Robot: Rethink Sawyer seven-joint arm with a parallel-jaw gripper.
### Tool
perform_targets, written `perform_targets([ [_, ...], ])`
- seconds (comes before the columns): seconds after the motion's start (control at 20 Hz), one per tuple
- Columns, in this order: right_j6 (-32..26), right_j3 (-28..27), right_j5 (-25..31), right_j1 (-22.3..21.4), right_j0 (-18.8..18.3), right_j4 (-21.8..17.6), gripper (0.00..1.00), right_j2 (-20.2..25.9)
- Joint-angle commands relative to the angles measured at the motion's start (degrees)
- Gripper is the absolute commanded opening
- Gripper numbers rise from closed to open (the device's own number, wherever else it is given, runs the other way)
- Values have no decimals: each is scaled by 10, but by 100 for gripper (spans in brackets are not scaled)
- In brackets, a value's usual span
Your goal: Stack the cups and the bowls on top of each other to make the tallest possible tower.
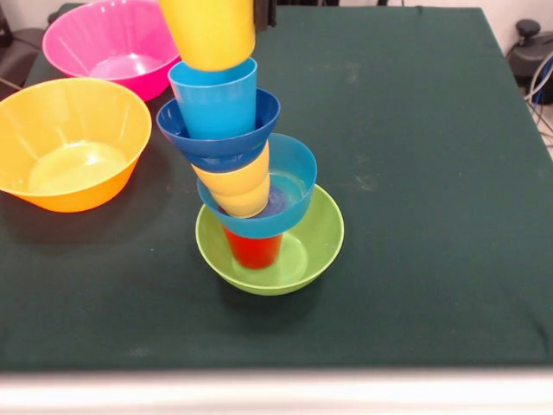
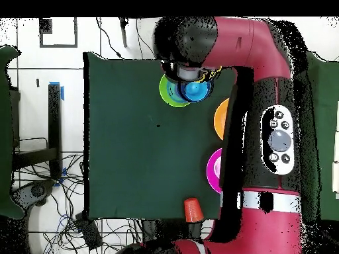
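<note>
The tower stands at the table's middle in the front view. From the bottom it is a green bowl, a red cup, a light blue bowl, a yellow cup, a dark blue bowl and a light blue cup; the gripper holds a second yellow cup above it. The tower leans left, and the picture's top edge cuts off the held cup. The gripper barely shows in the front view. In the overhead view the gripper is a dark mass right over the tower, where the green bowl and a blue piece show.
A pink bowl and a yellow-orange bowl stand to the tower's left. Overhead, the red arm partly covers both bowls. An orange-red cup stands upside down at the table's edge near the robot's base.
</note>
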Motion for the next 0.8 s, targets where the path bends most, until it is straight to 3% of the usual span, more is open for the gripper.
perform_targets([
  [0.05, -206, 38, 56, -6, -10, -45, 0, 32],
  [0.8, -194, 35, 62, -1, -7, -43, 0, 32],
])
